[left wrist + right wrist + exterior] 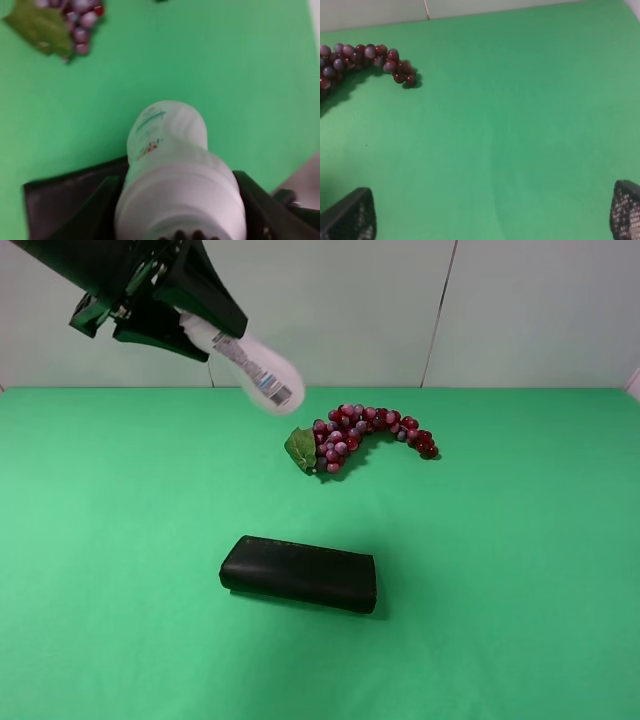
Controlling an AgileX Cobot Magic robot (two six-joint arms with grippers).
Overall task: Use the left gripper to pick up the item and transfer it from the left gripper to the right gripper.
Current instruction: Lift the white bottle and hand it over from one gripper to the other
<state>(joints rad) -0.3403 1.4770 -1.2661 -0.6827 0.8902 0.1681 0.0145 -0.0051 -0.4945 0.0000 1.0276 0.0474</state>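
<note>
The item, a small white plastic bottle point(258, 370) with a printed label, hangs high above the green table at the upper left, tilted with its base pointing down to the right. My left gripper point(195, 325) is shut on its cap end. In the left wrist view the bottle point(175, 175) fills the gap between my two black fingers point(92, 212). My right gripper point(492, 215) shows only in the right wrist view; its two fingertips point(352, 215) stand wide apart, open and empty, above bare table. It is out of the exterior high view.
A red grape bunch point(365, 432) with a green leaf lies at the table's middle back; it also shows in the right wrist view point(365, 62). A black oblong case point(298, 573) lies in the front middle. A white wall stands behind the table.
</note>
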